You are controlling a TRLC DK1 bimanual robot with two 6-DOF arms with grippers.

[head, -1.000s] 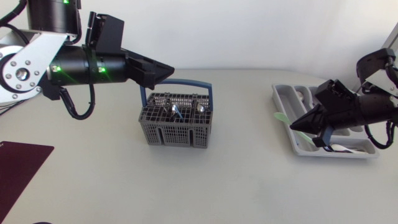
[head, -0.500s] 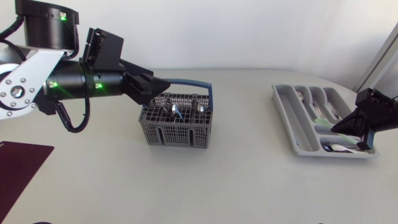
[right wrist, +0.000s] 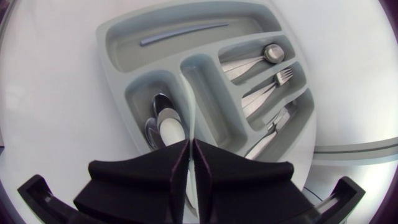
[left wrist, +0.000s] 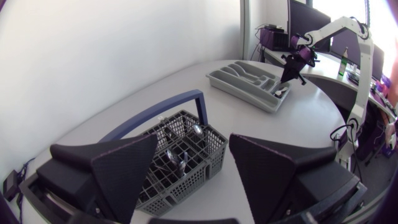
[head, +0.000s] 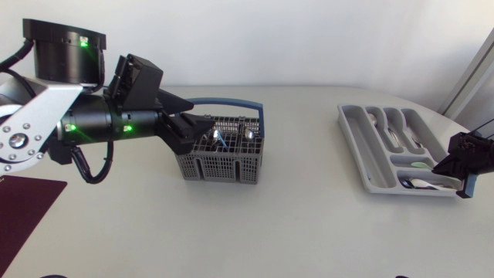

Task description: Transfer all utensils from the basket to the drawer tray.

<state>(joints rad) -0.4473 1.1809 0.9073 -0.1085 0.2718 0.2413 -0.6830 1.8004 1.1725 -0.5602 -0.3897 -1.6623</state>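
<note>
Poised close above the basket [head: 220, 158] with the left gripper [left wrist: 193, 142] spread wide, facing stiff, light, likely slick metal utensils [head: 218, 137] standing bowls-up inside, probably best pinched at the necks, with the right gripper [right wrist: 190, 146] nearly closed on a light green utensil, well away from the basket at the drawer tray [head: 363, 147].

Robotics lab bench, not a home kitchen.
Shows in the two jointed arms, left arm [head: 93, 123] and right arm [left wrist: 333, 28], set at a plain white table [head: 293, 232], and in the props laid out on it: a grey cutlery basket [head: 220, 161], a grey drawer tray [head: 361, 147], a dark red mat [head: 23, 205] at one corner.
</note>
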